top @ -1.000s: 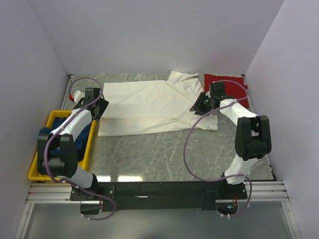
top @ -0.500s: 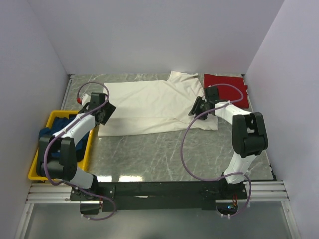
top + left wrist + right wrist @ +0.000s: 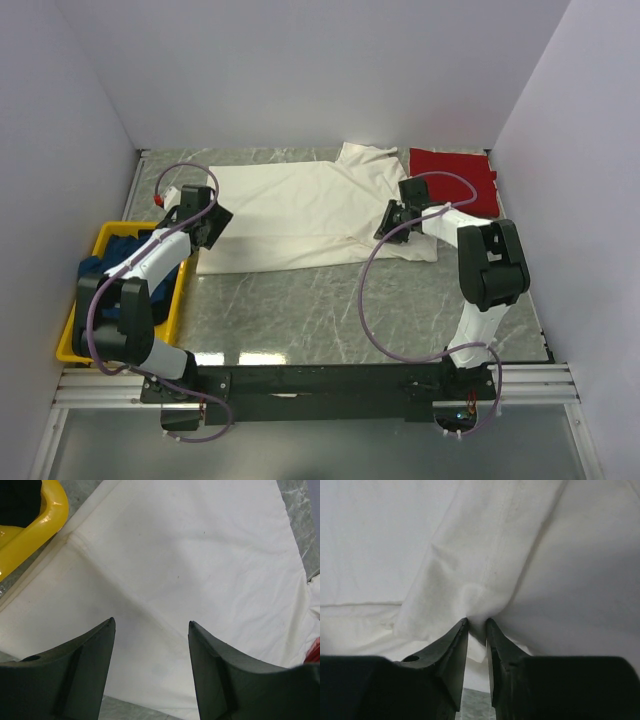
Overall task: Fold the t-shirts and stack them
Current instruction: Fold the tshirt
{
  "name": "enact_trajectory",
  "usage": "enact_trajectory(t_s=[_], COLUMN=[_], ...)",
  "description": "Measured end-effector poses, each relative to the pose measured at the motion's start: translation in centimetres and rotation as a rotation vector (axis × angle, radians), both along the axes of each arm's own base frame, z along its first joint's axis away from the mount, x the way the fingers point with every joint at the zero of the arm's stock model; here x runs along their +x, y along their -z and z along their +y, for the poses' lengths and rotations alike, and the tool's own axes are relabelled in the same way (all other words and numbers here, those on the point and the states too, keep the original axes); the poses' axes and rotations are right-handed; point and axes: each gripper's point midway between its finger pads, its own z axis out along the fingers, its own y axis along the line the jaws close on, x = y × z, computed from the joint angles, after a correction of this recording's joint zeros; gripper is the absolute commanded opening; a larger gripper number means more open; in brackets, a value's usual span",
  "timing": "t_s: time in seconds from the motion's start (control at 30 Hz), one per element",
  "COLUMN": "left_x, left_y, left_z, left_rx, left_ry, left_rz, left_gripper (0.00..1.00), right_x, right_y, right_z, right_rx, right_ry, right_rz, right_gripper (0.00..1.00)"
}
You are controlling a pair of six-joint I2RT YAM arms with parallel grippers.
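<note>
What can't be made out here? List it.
- Blue shirt, top view: left arm covers most; any mark hidden.
- Red shirt, top view: partly behind right arm.
- Right gripper, right wrist view: whether it pinches the white shirt is unclear; cloth bunches at the tips.

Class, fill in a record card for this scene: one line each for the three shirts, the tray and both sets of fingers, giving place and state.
cream-white t-shirt: spread out across the far side of the table
red t-shirt: lying flat at the far right corner
dark blue t-shirt: bunched in the tray
yellow tray: at the table's left edge
left fingers: open, above the cream shirt's left end
right fingers: closing on a fold of the cream shirt's right end
</note>
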Motion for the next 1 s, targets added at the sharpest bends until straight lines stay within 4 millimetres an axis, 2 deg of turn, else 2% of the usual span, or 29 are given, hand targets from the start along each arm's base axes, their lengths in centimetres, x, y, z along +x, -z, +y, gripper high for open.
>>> enact_trajectory(t_s=[0.07, 0.27, 0.6, 0.77, 1.0], left_x=[0.0, 0.0, 0.1, -0.1, -0.3], left_y=[0.0, 0.0, -0.1, 0.2, 0.5], left_z=[0.0, -0.1, -0.6, -0.8, -1.1], left_rx=[0.000, -0.005, -0.022, -0.028, -0.035], left_ry=[0.000, 0.005, 0.021, 0.029, 0.043], left_rz=[0.000, -0.002, -0.005, -0.004, 0.003], left_gripper=[0.65, 0.64, 0.64, 0.64, 0.64], right_x=[-0.1, 0.8, 6.2, 8.6, 9.7], right_y=[-0.1, -1.2, -4.0, -3.9, -2.4], right_z=[0.4, 1.5, 4.3, 5.5, 7.0], right_rx=[0.006, 0.029, 0.075, 0.091, 0.081], right_ry=[-0.006, -0.020, -0.045, -0.054, -0.074], right_rz=[0.000, -0.016, -0.083, -0.085, -0.058], right_gripper=[0.18, 0.05, 0.03, 0.03, 0.03])
